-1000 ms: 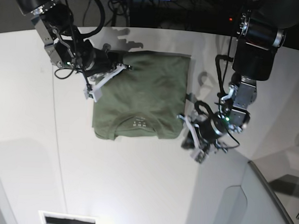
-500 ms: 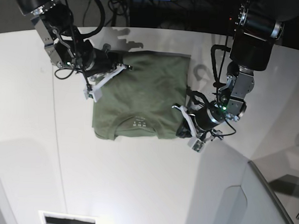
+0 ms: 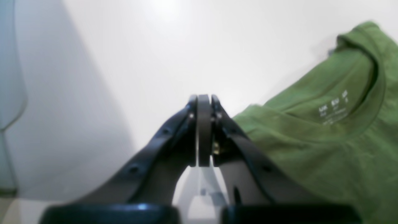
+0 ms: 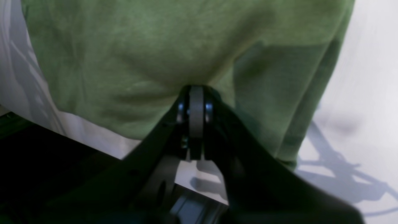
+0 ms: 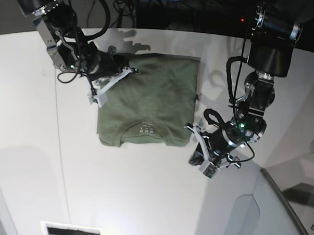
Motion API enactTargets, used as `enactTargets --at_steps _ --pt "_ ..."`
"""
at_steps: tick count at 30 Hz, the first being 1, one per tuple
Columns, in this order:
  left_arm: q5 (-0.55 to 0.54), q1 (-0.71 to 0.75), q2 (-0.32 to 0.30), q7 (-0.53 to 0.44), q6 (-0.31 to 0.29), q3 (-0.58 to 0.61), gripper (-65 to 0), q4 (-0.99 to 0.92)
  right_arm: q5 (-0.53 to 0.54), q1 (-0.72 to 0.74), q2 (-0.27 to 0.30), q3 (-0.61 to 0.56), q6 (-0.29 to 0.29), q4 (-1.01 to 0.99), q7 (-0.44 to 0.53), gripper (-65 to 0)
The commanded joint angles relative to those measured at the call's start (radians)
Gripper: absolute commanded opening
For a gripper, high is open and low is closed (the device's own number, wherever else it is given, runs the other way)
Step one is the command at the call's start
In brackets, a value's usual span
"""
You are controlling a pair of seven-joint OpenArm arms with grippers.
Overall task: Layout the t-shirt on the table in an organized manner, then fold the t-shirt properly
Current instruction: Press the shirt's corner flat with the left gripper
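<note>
step: folding, t-shirt (image 5: 147,104) sides tucked, flat on table (image 5: 143,200)
right gripper (image 5: 98,98): clenched, empty, on shirt's left edge
left gripper (image 5: 201,162): clenched, empty, beside near right corner
next: likely fold bottom toward collar

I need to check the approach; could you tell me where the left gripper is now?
In the base view, the left gripper sits right of the t-shirt, just off its collar-end corner.

T-shirt (image 5: 147,101) flat on table (image 5: 143,200); right claw (image 5: 97,97) at its left edge, left claw (image 5: 203,161) off lower-right corner.
</note>
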Motion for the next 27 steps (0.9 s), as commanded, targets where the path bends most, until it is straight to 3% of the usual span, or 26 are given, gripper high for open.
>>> enactTargets --at_steps 1,8,17,27 --pt "-0.011 0.012 0.005 -0.013 -0.009 0.010 -65.0 0.054 -0.031 0.000 0.009 0.006 -0.030 -0.002 0.000 -65.0" --pt "0.000 0.161 0.032 -0.013 -0.009 0.089 -65.0 0.088 -0.031 -0.001 0.009 0.007 -0.030 -0.002 0.000 -65.0" --pt "-0.008 0.135 0.002 -0.044 -0.009 0.085 -65.0 -0.064 -0.031 -0.003 0.009 0.003 -0.030 -0.002 0.000 -65.0" --pt "-0.006 0.192 0.000 -0.036 -0.009 0.017 -65.0 0.184 -0.031 -0.021 0.014 0.009 -0.035 0.083 0.004 -65.0"
